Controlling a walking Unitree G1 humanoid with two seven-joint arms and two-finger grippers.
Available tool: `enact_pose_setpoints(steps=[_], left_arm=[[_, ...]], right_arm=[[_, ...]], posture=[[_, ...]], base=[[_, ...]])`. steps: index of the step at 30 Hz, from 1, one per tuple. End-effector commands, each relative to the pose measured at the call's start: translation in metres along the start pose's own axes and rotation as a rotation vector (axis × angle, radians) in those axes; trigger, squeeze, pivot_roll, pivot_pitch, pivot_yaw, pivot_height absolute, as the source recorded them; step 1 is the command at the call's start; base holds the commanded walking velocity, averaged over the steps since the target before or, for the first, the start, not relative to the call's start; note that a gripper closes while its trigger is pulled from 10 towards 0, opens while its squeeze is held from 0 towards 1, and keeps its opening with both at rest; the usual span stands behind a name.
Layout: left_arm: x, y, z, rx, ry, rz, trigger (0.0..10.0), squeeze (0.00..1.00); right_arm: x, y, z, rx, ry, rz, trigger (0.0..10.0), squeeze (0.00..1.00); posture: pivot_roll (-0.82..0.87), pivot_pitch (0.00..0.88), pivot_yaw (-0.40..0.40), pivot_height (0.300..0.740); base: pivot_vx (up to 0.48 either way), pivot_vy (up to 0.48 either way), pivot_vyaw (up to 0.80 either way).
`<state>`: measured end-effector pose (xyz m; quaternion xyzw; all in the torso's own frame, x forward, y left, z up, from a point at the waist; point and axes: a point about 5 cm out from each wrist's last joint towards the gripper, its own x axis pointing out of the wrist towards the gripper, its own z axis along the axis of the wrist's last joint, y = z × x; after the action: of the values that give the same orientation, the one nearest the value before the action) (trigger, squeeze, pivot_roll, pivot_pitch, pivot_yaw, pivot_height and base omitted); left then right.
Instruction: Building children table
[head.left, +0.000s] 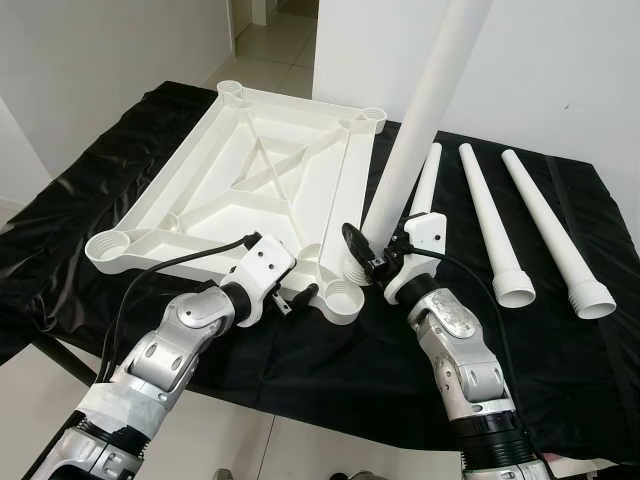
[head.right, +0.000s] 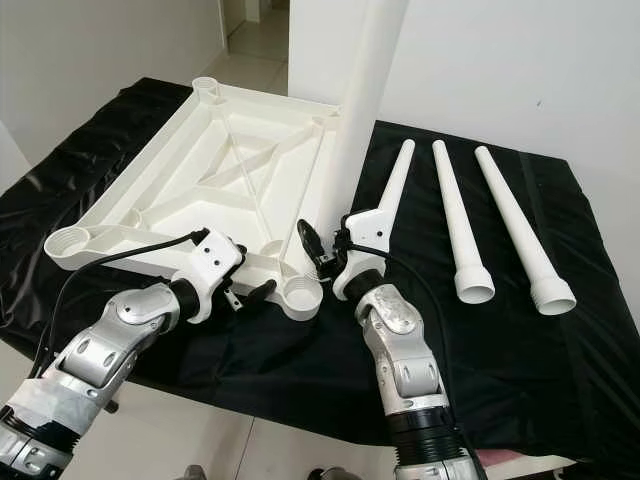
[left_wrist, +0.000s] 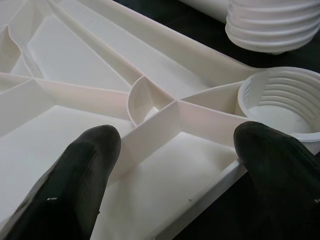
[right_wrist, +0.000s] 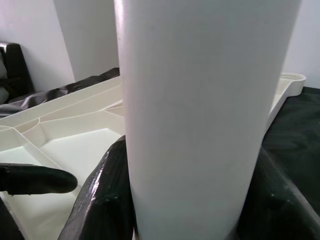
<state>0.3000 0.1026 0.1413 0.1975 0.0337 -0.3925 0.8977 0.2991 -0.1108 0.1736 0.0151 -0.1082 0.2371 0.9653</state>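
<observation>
Left eye view: at the near edge, the left gripper (head.left: 303, 296) has its fingers apart astride the rim of the upturned white tabletop (head.left: 250, 180) on the black cloth (head.left: 560, 330). Right of it, the right gripper (head.left: 362, 250) is clamped on a raised leg (head.left: 425, 110) beside the near-right socket (head.left: 343, 298). Three spare legs (head.left: 490, 225) lie farther right.

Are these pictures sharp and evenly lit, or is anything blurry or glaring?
Eye views: sharp, evenly lit, white tabletop bright against black cloth. Left wrist view: fingers soft, out of focus. Right wrist view: held leg very near, pale and featureless.
</observation>
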Motion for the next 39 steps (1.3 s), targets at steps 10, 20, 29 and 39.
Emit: enact_pose_setpoints(steps=[10, 20, 29, 39], left_arm=[[-0.002, -0.008, -0.012, 0.032, 0.026, -0.168, 10.0, 0.00], [-0.008, 0.004, -0.002, -0.082, -0.066, -0.169, 10.0, 0.00], [-0.016, 0.002, 0.010, -0.111, -0.141, -0.249, 10.0, 0.00], [-0.008, 0.002, -0.012, -0.033, 0.006, -0.215, 10.0, 0.00]], right_arm=[[0.001, -0.008, 0.009, -0.041, -0.039, -0.004, 10.0, 0.00], [0.000, -0.011, 0.010, -0.056, -0.041, -0.009, 10.0, 0.00], [0.000, -0.012, 0.009, -0.057, -0.039, -0.006, 10.0, 0.00], [0.002, -0.012, 0.011, -0.068, -0.043, 0.001, 10.0, 0.00]], posture=[[0.05, 0.033, -0.031, 0.740], [0.04, 0.030, -0.029, 0.740], [0.04, 0.034, -0.032, 0.740], [0.04, 0.042, -0.030, 0.740]], base=[[0.000, 0.000, 0.00], [0.000, 0.000, 0.00], [0.000, 0.000, 0.00], [0.000, 0.000, 0.00]])
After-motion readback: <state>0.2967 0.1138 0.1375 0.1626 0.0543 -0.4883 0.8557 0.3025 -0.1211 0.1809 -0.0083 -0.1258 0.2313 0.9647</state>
